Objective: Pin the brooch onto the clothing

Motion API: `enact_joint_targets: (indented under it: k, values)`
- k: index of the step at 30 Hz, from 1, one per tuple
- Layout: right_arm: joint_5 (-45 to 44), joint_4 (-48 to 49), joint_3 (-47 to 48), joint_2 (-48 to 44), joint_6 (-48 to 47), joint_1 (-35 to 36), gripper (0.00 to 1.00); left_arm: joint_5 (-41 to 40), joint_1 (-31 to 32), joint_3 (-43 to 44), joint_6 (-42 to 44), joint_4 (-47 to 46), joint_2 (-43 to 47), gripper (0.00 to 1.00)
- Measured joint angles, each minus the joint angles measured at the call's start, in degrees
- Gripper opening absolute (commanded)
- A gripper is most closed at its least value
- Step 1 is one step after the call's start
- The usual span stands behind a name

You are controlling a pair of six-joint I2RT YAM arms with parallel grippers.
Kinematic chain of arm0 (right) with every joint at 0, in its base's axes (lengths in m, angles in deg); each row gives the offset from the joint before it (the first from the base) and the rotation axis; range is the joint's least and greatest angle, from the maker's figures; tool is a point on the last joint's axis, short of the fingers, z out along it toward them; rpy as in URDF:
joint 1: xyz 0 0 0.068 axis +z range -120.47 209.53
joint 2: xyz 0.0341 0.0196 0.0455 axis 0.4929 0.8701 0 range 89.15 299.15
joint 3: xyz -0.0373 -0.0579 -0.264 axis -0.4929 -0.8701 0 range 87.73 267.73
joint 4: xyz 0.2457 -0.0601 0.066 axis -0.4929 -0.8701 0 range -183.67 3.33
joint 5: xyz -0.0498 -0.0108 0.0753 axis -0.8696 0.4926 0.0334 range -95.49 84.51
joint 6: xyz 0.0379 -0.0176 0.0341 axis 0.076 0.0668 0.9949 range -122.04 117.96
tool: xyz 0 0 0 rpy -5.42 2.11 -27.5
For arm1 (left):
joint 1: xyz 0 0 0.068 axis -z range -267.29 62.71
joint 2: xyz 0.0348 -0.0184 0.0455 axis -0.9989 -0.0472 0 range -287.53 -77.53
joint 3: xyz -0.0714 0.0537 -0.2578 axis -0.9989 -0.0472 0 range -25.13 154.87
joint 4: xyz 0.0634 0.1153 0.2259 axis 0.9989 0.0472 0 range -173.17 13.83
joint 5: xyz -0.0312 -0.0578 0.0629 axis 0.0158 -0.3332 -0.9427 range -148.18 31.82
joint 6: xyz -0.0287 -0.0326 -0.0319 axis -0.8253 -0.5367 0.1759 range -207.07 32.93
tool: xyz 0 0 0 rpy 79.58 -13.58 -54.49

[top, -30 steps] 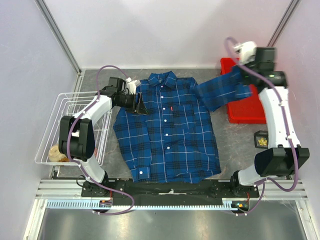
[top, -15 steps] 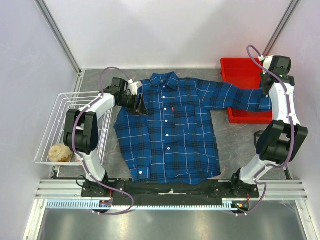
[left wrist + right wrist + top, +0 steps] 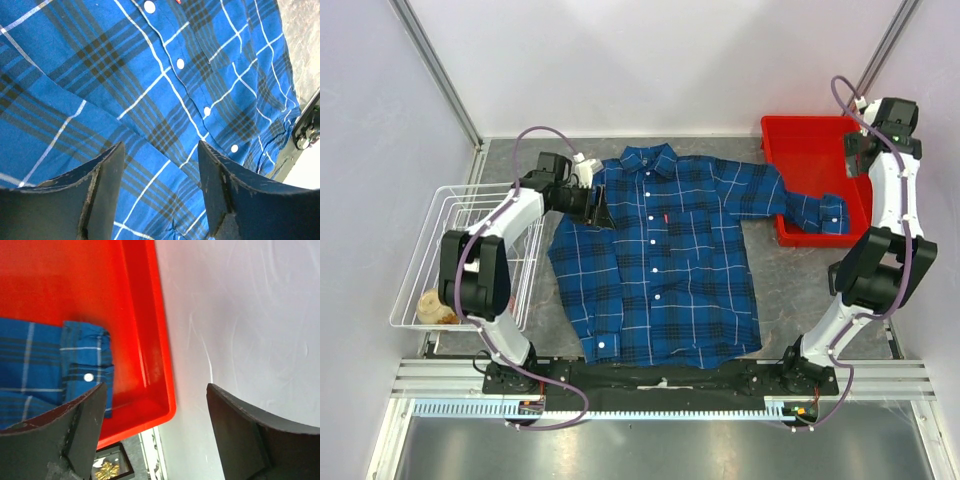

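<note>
The clothing (image 3: 660,265), a blue-and-black plaid shirt, lies flat and face up on the table. Its left sleeve stretches out sideways, and the cuff (image 3: 830,214) rests inside the red tray (image 3: 782,128). My left gripper (image 3: 603,207) sits at the shirt's right shoulder. In the left wrist view it (image 3: 160,147) is open, with flat plaid fabric (image 3: 150,90) below the jaws. My right gripper (image 3: 858,155) hovers open over the tray's right rim (image 3: 165,390), beside the cuff (image 3: 85,355) and holding nothing. The gold leaf brooch (image 3: 106,471) lies in a small black box (image 3: 125,465).
A white wire basket (image 3: 460,250) stands at the left of the table with a tan object (image 3: 438,305) in it. The enclosure's white wall (image 3: 240,315) runs close along the tray's right side. In the top view my right arm (image 3: 870,270) covers the spot where the black box stands.
My right gripper has opened and let go of the sleeve, which now lies with its cuff in the red tray. The right arm swung further right. The left gripper barely moved.
</note>
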Motion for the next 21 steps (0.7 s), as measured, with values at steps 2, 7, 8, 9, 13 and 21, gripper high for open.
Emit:
enact_joint_targets:
  k: [2, 7, 8, 9, 13, 21]
  values:
    - [3.32, -1.84, 1.92, -0.13, 0.39, 0.17, 0.97, 0.39, 0.0, -1.09, 2.34, 0.61, 2.64, 0.72]
    - [15.98, -9.73, 2.03, -2.64, 1.49, 4.76, 0.98, 1.64, 1.73, -7.1, 14.78, 6.32, 14.12, 0.75]
    - [18.1, -10.34, 0.52, -3.63, 1.97, 7.1, 0.98, 1.55, 2.84, -9.33, 18.27, 7.56, 17.14, 0.75]
    - [20.04, -10.73, -1.38, -4.72, 2.34, 9.57, 0.98, 1.31, 4.28, -12.0, 21.68, 8.87, 20.33, 0.75]
    - [26.99, -12.57, -9.68, -7.58, 4.02, 21.88, 0.97, -0.72, 9.99, -23.19, 31.67, 14.51, 30.34, 0.73]
    - [22.84, -15.08, -4.9, -3.23, 6.75, 19.71, 0.57, -3.72, 10.21, -23.96, 33.9, 15.47, 28.2, 0.67]
